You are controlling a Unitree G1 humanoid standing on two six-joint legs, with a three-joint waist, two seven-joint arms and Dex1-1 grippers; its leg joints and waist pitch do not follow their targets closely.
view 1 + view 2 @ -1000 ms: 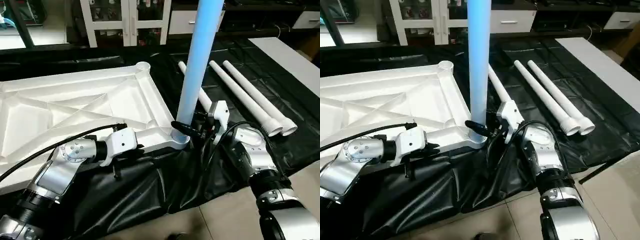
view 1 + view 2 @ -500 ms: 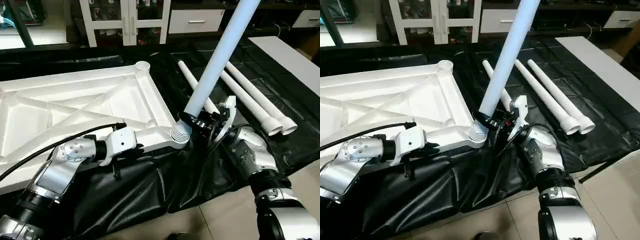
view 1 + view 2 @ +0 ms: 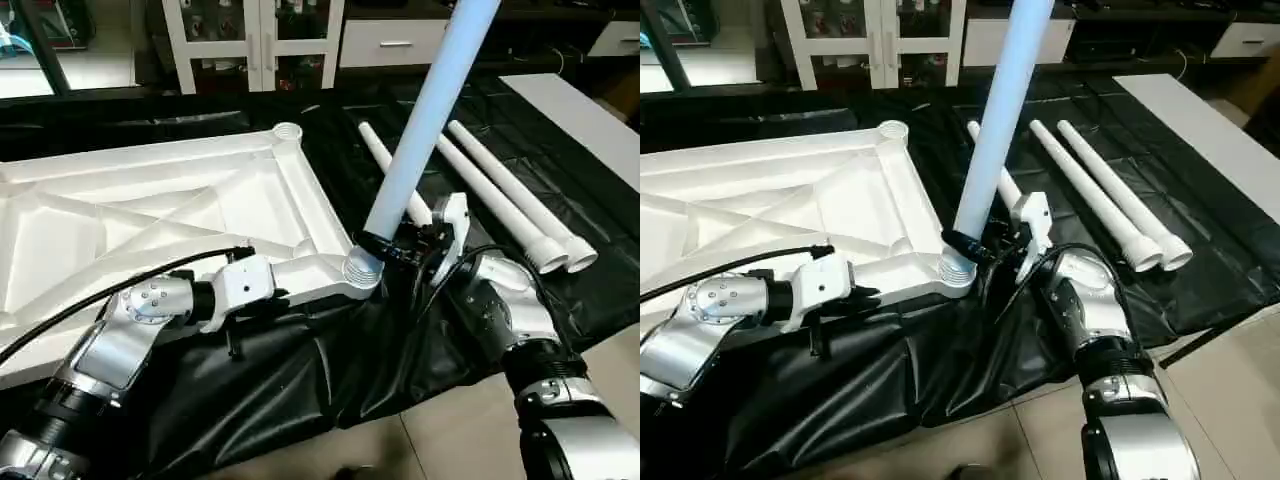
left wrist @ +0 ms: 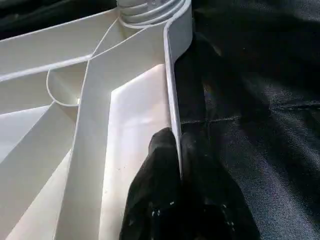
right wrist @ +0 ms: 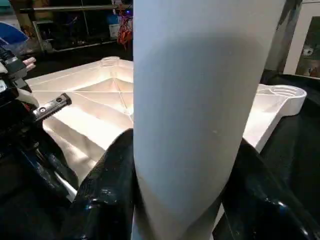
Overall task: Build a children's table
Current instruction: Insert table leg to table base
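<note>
I'm seating the first leg in the top's near corner socket.

My right hand (image 3: 392, 247) is clamping the leg (image 3: 420, 128) just above its threaded foot, which is sitting at the socket (image 3: 361, 270) while the tube is leaning away to the right; my left hand (image 4: 175, 145) is pinched nearly closed on the rim of the top (image 3: 150, 215), which is lying underside up on the black-covered surface (image 3: 300, 380). Next, I judge, I'm needing to bring the leg upright, then twist or press it home. Three spare legs (image 3: 500, 195) are lying just beyond my right hand, crowding any swing that way.
</note>
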